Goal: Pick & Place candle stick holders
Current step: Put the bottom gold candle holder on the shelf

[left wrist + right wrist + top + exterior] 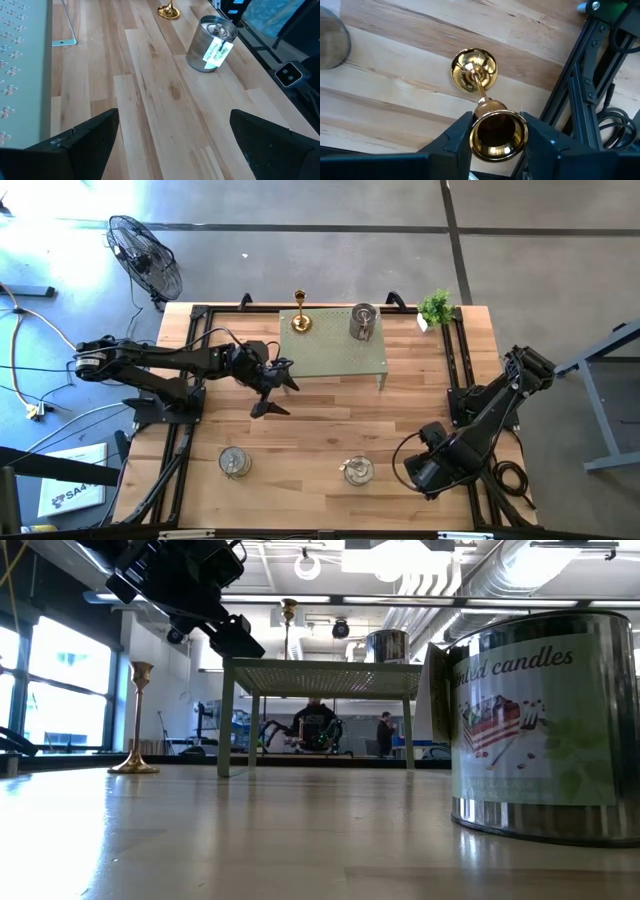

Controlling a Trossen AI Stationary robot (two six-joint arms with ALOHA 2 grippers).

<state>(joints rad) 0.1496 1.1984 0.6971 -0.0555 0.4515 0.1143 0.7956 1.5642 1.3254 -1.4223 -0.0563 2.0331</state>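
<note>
A brass candle stick holder (480,100) stands upright at the near right corner of the wooden table (320,430), its round base flat on the boards beside the black frame rail. The right gripper (492,132) has its two dark fingers pressed against either side of the gold cup at the top of the stem, so it is gripping it. Along the same near edge sit two silvery tins: one just left of that gripper (358,470), another further left (234,462), with a paper label reading "candles".

Mid-table, the left gripper (278,385) hovers above the boards with its fingers spread wide and nothing between them, just off the left end of a small pale green perforated stand (335,352).

On that stand, a second brass holder (300,320) stands toward the left and a silvery tin (363,320) toward the right. A little green potted plant (435,307) sits at the far right corner.
</note>
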